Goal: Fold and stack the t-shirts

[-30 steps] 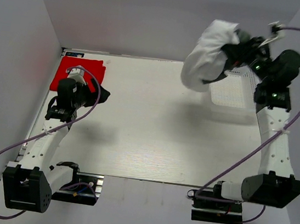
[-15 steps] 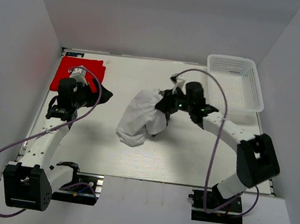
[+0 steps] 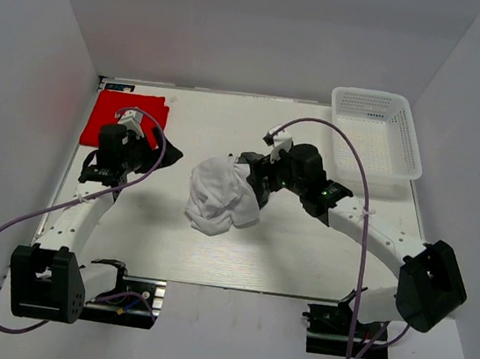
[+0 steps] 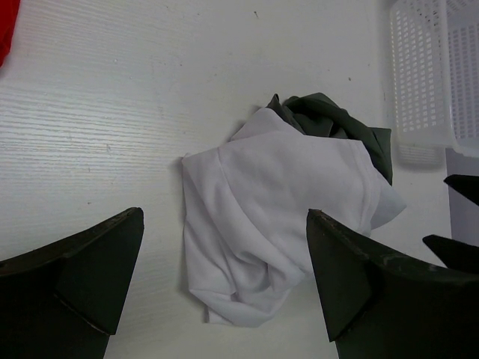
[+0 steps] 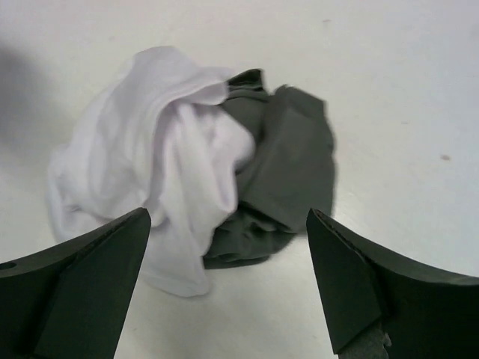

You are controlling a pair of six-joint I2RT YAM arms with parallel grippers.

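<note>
A crumpled white t-shirt [image 3: 214,197] lies mid-table, tangled with a dark grey t-shirt [image 5: 292,157] on its right side. My right gripper [image 3: 256,180] hovers just over this heap, jaws wide open, holding nothing. In the right wrist view the gripper [image 5: 228,215] frames white cloth [image 5: 142,172] and grey cloth. A red t-shirt [image 3: 124,116] lies flat at the far left corner. My left gripper [image 3: 164,154] stands open beside it, facing the heap. The left wrist view shows the left gripper [image 4: 224,214], the white shirt [image 4: 277,202] and the grey one [image 4: 329,123] behind it.
A white lattice basket [image 3: 404,139] stands at the far right corner, with its wall [image 4: 419,75] also in the left wrist view. Grey walls enclose the table on the left, back and right. Purple cables loop off both arms.
The right arm swung the white and grey bundle from above the basket down to mid-table and opened its jaws, letting the cloth go. The left arm barely shifted.
</note>
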